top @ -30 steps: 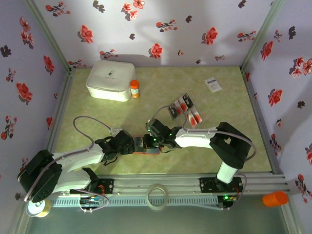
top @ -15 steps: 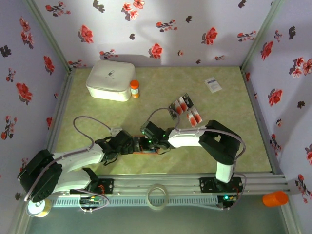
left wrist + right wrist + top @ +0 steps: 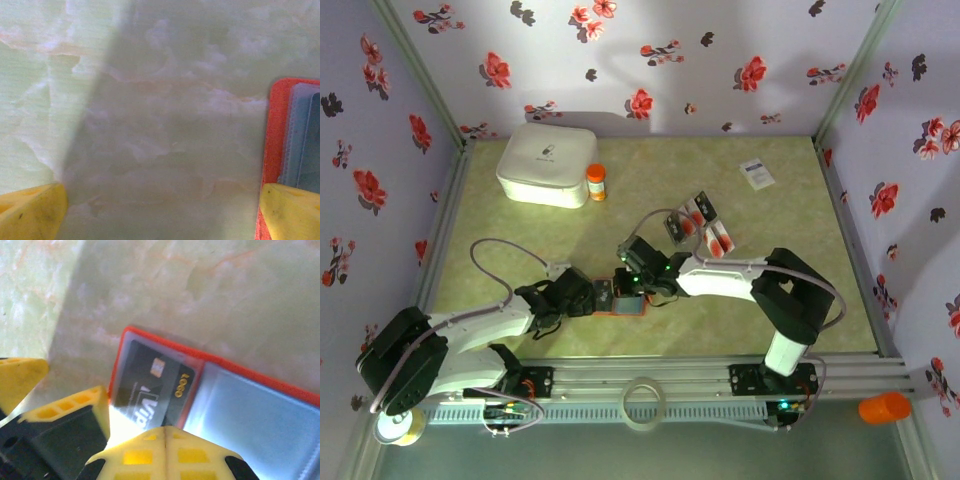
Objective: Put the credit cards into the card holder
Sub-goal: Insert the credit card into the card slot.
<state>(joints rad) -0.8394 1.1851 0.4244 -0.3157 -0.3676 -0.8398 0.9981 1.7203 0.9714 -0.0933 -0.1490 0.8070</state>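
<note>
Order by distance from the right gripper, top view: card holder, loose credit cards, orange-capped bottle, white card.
1. card holder, directly at the right gripper.
2. credit cards, beyond it, to the right.
3. orange-capped bottle, farther back, left.
4. white card, far right corner.

Left tool [image 3: 160, 212] agape, right tool [image 3: 165, 437] closed

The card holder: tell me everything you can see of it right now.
The card holder lies open and flat on the table, between the two grippers. It has an orange rim and glossy grey-blue see-through pockets, plastic by the look. A dark card with a gold chip, gold digits and white letters sits in the pocket at one end. One finger of the open left gripper overlaps its orange edge; the shut right gripper hangs at the card's near end, contact unclear.
</note>
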